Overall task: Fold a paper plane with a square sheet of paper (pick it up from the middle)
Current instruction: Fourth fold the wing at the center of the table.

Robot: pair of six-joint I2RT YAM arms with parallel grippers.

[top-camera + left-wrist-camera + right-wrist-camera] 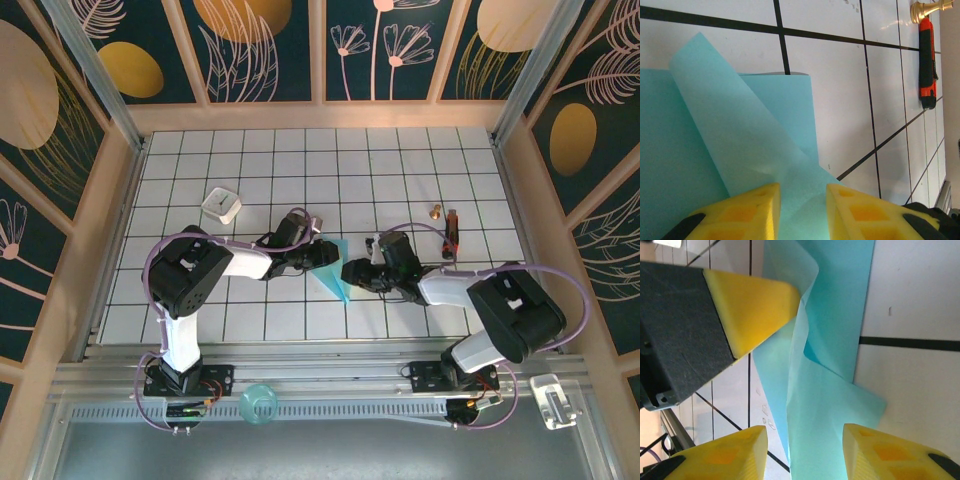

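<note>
The square sheet of paper (pixel 333 268) is light blue, partly folded into a narrow pointed shape, and lies on the gridded table between my two grippers. My left gripper (pixel 318 254) reaches it from the left. In the left wrist view its yellow fingertips (pixel 767 200) stand a little apart over the paper (pixel 740 140), and a folded flap rises ahead of the left gripper (pixel 802 187). My right gripper (pixel 352 272) comes in from the right. Its jaws stand wide either side of the paper (pixel 840 400), around the right gripper (pixel 805 429). The left gripper's finger (pixel 760 305) touches the raised fold.
A small white square block (pixel 221 204) sits at the back left. An orange-and-black tool (pixel 451 230) (pixel 926 60) and a small brass piece (pixel 436 211) (pixel 925 10) lie at the back right. Wooden walls ring the table (pixel 400 160). A teal round object (pixel 258 403) rests on the near rail.
</note>
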